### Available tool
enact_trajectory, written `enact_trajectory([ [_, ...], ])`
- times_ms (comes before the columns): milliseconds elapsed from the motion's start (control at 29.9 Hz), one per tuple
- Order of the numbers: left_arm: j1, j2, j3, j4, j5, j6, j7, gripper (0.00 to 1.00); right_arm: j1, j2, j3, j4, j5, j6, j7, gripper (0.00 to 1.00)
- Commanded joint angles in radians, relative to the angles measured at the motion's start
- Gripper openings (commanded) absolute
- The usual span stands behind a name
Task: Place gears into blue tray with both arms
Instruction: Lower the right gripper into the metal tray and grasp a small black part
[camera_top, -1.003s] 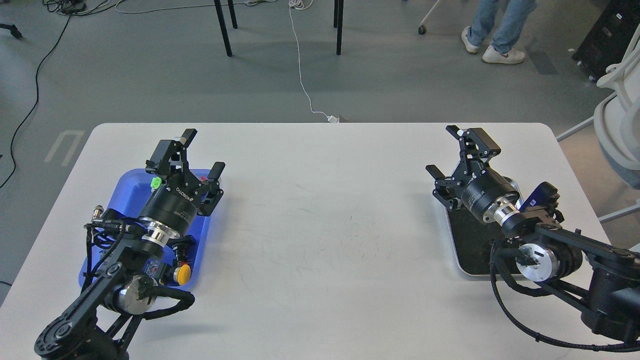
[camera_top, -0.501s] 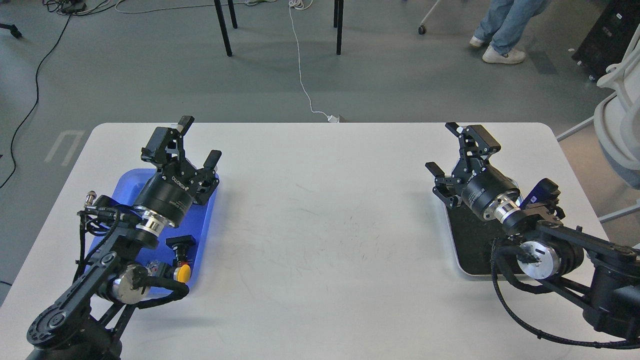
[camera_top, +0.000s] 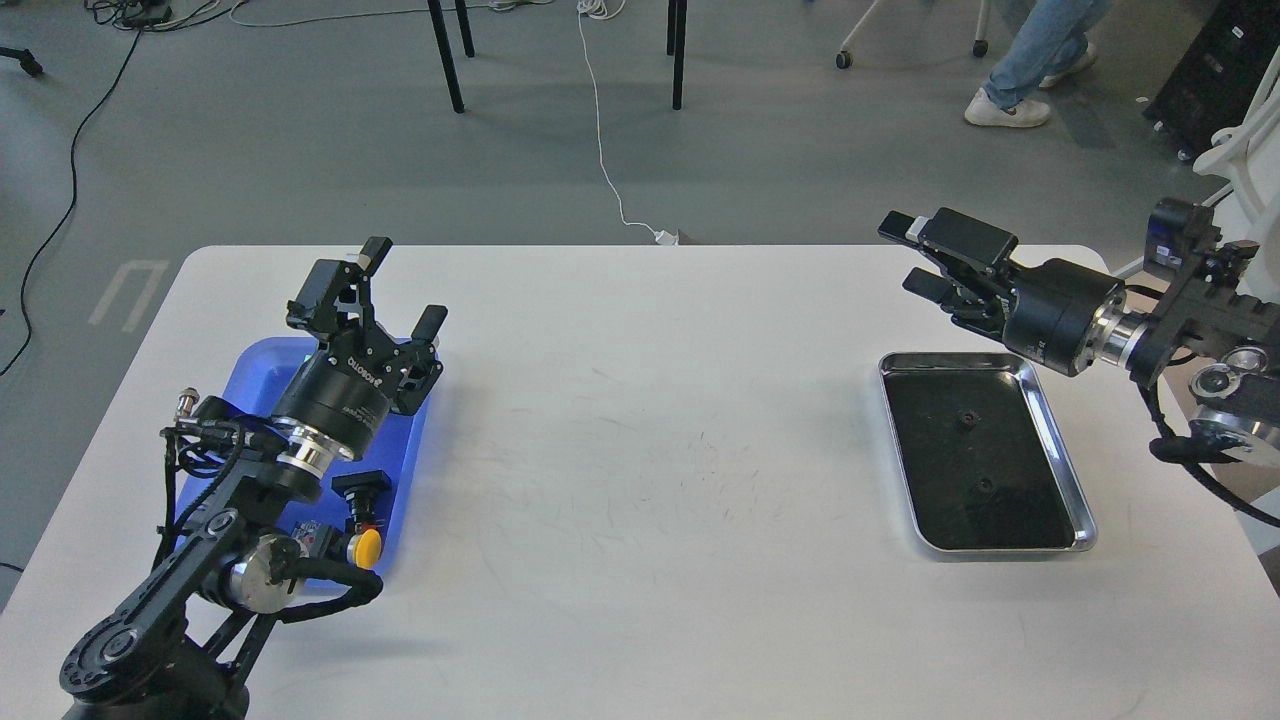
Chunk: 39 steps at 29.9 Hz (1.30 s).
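Note:
Two small black gears (camera_top: 966, 418) (camera_top: 985, 485) lie apart on the black inside of a shiny silver tray (camera_top: 1085, 500) at the right. My right gripper (camera_top: 912, 256) hovers open and empty above the table just beyond that tray's far edge, pointing left. At the left, much of the blue tray (camera_top: 250, 385) is covered by my left arm. My left gripper (camera_top: 404, 286) hangs open and empty over the blue tray's far right corner. No gear shows in the blue tray.
A push-button with a yellow cap (camera_top: 367, 547) and a black switch block (camera_top: 361, 486) sit in the blue tray's near right part. A white chair (camera_top: 1245, 150) stands off the table's right side. Chair legs and a white cable (camera_top: 605, 150) are on the floor beyond.
My right arm has lifted and swung back to the right, uncovering the silver tray and its two gears. My left gripper has barely shifted and stays open.

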<state>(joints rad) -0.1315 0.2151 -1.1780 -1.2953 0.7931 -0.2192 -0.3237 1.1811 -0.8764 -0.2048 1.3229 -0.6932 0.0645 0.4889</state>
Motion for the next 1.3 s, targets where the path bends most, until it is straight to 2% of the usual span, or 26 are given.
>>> enact_trajectory([
  [0, 0.000, 0.003, 0.000, -0.002, 0.000, 0.000, 0.000, 0.98, 0.164, -0.003, -0.181, -0.001, -0.224, 0.000, 0.000, 0.99],
  [201, -0.007, 0.013, 0.000, -0.018, 0.000, 0.000, 0.002, 0.98, 0.412, 0.054, -0.505, -0.001, -0.461, 0.001, 0.000, 0.99],
  [301, -0.007, 0.013, 0.000, -0.018, 0.000, 0.000, 0.002, 0.98, 0.489, 0.096, -0.658, -0.013, -0.615, 0.000, 0.000, 0.99],
  [401, -0.004, 0.012, 0.000, -0.028, 0.000, 0.000, 0.002, 0.98, 0.514, 0.129, -0.754, -0.077, -0.670, -0.002, 0.000, 0.99],
  [602, 0.000, 0.010, 0.000, -0.035, 0.000, 0.000, 0.003, 0.98, 0.413, 0.279, -0.818, -0.316, -0.661, -0.017, 0.000, 0.94],
  [702, 0.000, 0.010, 0.000, -0.035, 0.000, 0.000, 0.003, 0.98, 0.358, 0.338, -0.820, -0.385, -0.646, -0.022, 0.000, 0.89],
  [869, 0.000, 0.012, 0.000, -0.035, 0.000, 0.000, 0.003, 0.98, 0.275, 0.387, -0.840, -0.441, -0.543, -0.049, 0.000, 0.77],
  [969, 0.000, 0.013, -0.002, -0.035, 0.000, 0.000, 0.002, 0.98, 0.238, 0.439, -0.861, -0.476, -0.488, -0.064, 0.000, 0.62],
  [1270, 0.001, 0.015, -0.002, -0.044, 0.000, 0.000, 0.002, 0.98, 0.215, 0.461, -0.909, -0.530, -0.448, -0.081, 0.000, 0.62],
])
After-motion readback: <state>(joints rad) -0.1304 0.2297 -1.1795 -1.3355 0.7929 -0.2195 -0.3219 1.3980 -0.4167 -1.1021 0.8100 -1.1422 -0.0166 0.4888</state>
